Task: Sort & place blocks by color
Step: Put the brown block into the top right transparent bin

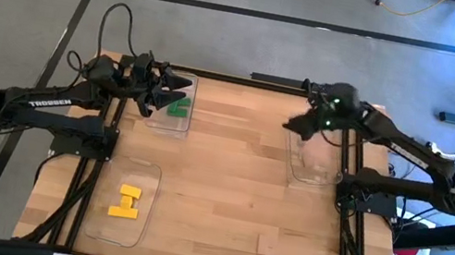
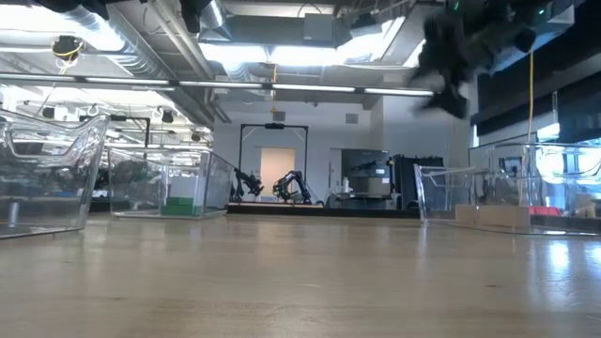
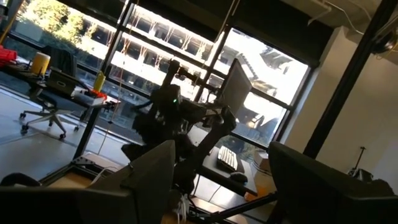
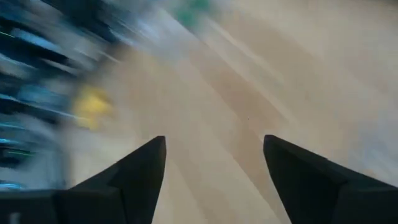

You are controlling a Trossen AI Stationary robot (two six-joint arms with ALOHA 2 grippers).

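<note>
On the wooden table [image 1: 227,184] three clear plastic trays are there for the sorted pieces. The far-left tray [image 1: 177,105] contains the green blocks [image 1: 178,107], which also show as a green band inside that tray in the low view. The near-left tray [image 1: 122,201] holds the yellow blocks [image 1: 126,203], lying together near its middle. The far-right tray [image 1: 316,159] stands under the right arm; whether anything lies inside it cannot be made out from above. The left gripper [image 1: 168,91] hangs over the far-left tray, high above the green blocks, its two dark fingers [image 3: 152,171] spread apart with nothing between them. The right gripper [image 1: 295,126] is held above the table at the inner edge of the far-right tray, its fingers [image 4: 140,171] parted wide and empty, with bare wood showing in the gap. In the right wrist view the scene is smeared, with a yellow patch and a green patch only vaguely visible beyond the fingers.
</note>
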